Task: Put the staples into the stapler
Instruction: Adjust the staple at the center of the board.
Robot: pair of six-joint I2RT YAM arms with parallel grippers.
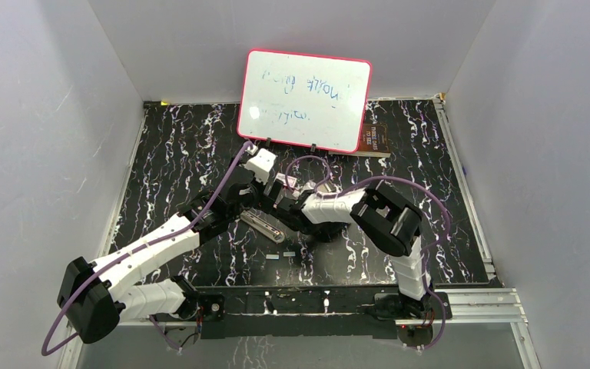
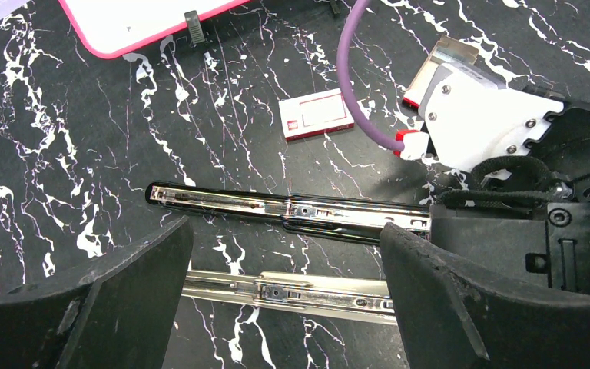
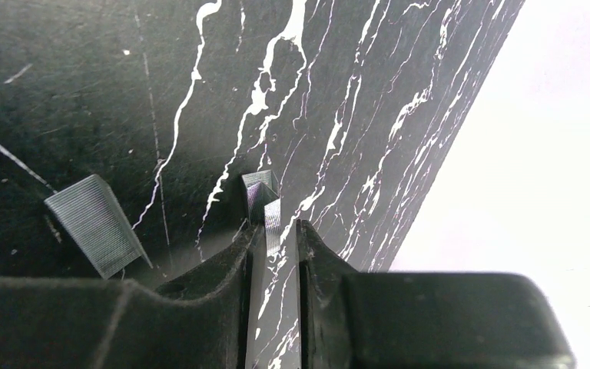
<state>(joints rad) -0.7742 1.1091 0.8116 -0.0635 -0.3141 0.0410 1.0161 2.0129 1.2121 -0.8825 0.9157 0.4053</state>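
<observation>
Across the black, white-veined tabletop [image 1: 169,154], boxed in by pale grey walls [image 1: 31,115], the stapler [image 2: 276,206] lies opened flat with its shiny rail bare, just below the left gripper [image 2: 283,234], whose jaws gape wide. Staples [image 3: 263,201] stand at the tips of the right gripper [image 3: 276,228], whose jaws are narrowly parted; whether they pinch, I cannot tell. A second strip [image 3: 96,223] lies beside.

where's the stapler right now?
Top view: the stapler lies opened out mid-table, slightly left of centre. Left wrist view: it runs crosswise below the open left gripper, with the small white box on the table beyond it.
</observation>
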